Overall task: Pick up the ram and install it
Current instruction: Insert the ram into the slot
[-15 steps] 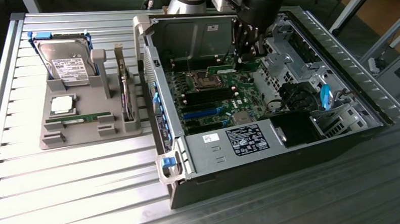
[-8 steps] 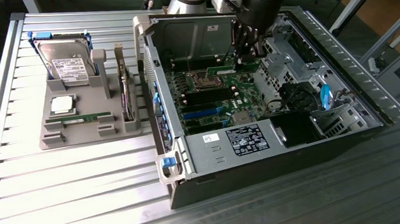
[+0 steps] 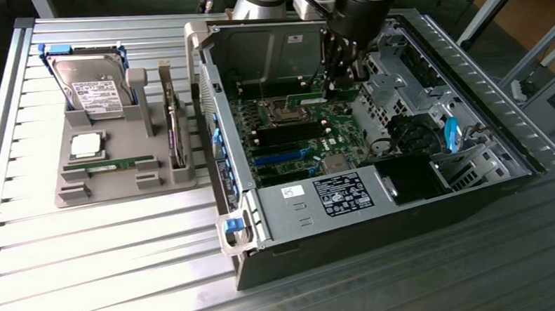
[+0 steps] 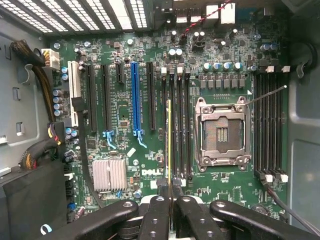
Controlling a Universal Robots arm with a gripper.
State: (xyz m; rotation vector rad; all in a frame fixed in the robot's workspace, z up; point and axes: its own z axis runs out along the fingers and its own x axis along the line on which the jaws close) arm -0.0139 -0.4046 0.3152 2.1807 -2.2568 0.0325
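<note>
Green ram (image 4: pixel 169 140), edge-on, sits clamped in the closed end effector (image 4: pixel 169 184) over memory slots (image 4: pixel 180 125) beside the CPU socket (image 4: pixel 222 132) on the motherboard (image 4: pixel 120 137).

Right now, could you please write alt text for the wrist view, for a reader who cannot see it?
The gripper is shut on the ram, holding it edge-on over the black memory slots of a green motherboard. Beside those slots sits an empty CPU socket; a blue expansion slot lies on their other side.
</note>
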